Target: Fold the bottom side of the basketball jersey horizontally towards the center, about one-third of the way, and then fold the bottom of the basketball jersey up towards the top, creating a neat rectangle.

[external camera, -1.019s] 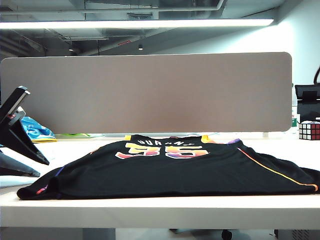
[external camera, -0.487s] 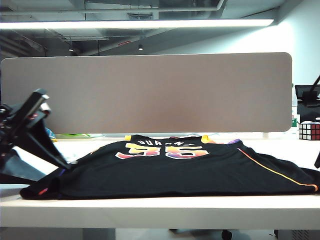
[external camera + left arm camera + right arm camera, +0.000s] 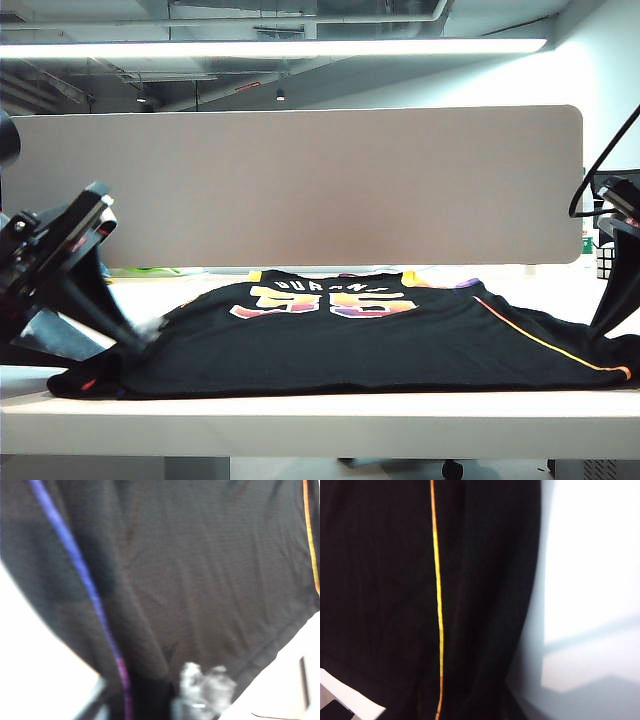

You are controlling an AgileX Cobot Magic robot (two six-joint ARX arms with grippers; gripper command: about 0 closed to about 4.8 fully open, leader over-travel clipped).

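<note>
The black basketball jersey (image 3: 370,340) lies flat on the white table, with its "35" lettering facing up. My left gripper (image 3: 135,340) slants down onto its left edge. In the left wrist view the left gripper (image 3: 150,700) is blurred. Its fingers (image 3: 202,690) stand apart, and between them lies dark cloth with a blue-purple stripe (image 3: 85,580). My right gripper (image 3: 606,318) reaches down at the jersey's right corner by the orange-yellow piping (image 3: 545,345). The right wrist view shows only black cloth with the piping (image 3: 439,605) and bare table; its fingers are lost in the dark.
A grey partition panel (image 3: 300,185) runs behind the table. A Rubik's cube (image 3: 603,262) peeks out behind the right arm. The table's front edge (image 3: 320,420) lies just in front of the jersey's near hem. Bare white tabletop (image 3: 590,580) lies beside the jersey's right side.
My left gripper swung in from the far left and down onto the jersey's left edge. My right gripper came into view from the right and dropped to the jersey's right corner.
</note>
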